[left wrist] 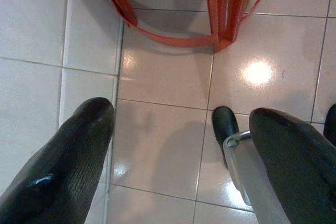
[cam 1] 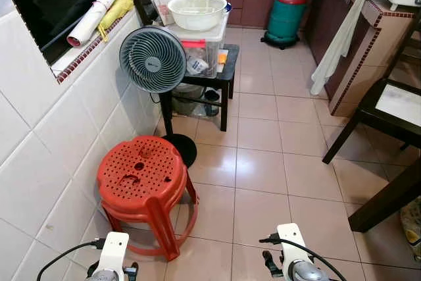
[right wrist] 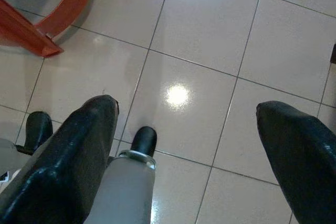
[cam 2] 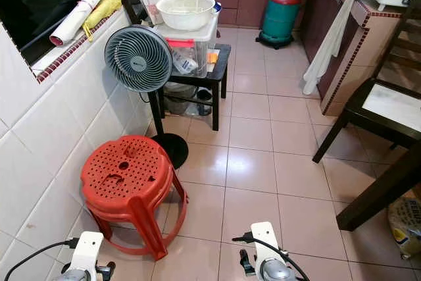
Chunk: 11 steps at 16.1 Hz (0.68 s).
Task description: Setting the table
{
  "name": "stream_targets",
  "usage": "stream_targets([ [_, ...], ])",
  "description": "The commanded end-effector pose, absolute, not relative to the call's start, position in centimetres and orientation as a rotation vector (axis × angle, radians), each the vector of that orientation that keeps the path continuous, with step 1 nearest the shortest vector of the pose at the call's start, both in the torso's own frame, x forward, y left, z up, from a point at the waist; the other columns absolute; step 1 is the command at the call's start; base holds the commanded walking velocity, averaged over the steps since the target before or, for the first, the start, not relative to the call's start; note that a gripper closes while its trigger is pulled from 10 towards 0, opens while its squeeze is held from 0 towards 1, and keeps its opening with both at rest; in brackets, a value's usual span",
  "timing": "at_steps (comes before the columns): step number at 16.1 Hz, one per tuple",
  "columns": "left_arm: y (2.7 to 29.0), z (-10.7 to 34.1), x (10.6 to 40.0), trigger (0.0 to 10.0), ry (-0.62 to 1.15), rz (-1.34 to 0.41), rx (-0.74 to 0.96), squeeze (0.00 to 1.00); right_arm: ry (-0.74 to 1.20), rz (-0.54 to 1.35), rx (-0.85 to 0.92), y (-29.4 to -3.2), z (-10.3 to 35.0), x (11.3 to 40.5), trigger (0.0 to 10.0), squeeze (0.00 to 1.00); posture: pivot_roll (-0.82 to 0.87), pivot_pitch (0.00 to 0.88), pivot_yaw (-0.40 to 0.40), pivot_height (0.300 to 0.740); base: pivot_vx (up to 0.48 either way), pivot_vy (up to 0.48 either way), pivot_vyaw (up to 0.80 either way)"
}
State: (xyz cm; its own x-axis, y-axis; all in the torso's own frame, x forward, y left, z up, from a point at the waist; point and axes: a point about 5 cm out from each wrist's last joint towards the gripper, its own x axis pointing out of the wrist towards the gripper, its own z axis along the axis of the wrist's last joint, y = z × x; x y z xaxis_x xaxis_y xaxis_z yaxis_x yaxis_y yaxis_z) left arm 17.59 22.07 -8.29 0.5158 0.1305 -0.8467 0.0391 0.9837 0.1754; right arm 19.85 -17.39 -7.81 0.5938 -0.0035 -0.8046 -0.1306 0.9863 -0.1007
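Both arms hang low at the near edge of the scene. The left hand points down at the floor with its two black fingers spread wide and nothing between them; the right hand does the same, open and empty over the glossy tiles. Just beyond the left hand stands a red stool, close against the tiled wall on the left.

Farther off, a fan on a pole stands beside a small black worktop. On it sits a clear plastic box, and on the box's lid rests a white bowl, the likeliest thing here for setting a table. It is well apart from both hands.

The bowl looks wide, shallow and stiff, probably light plastic or melamine, smooth and somewhat slippery; whether it holds anything cannot be told. A pinch over the rim, one finger inside and one outside, seems the best hold, or two hands on opposite sides of the rim. Its perch on the lid may be unsteady, so a level lift is called for.

To the right stand a dark chair and a counter with a cloth hanging over it; a gas cylinder stands at the far end.
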Motion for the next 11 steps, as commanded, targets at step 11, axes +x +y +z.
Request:
stream_targets([
  [11,18.7,-1.3,28.5,10.0,0.563,0.011,-0.093,0.00,0.605,0.108,-0.041,-17.2,-1.8,28.1,10.0,0.00,-0.14,0.010,0.010,0.740,0.000,0.000,0.00],
])
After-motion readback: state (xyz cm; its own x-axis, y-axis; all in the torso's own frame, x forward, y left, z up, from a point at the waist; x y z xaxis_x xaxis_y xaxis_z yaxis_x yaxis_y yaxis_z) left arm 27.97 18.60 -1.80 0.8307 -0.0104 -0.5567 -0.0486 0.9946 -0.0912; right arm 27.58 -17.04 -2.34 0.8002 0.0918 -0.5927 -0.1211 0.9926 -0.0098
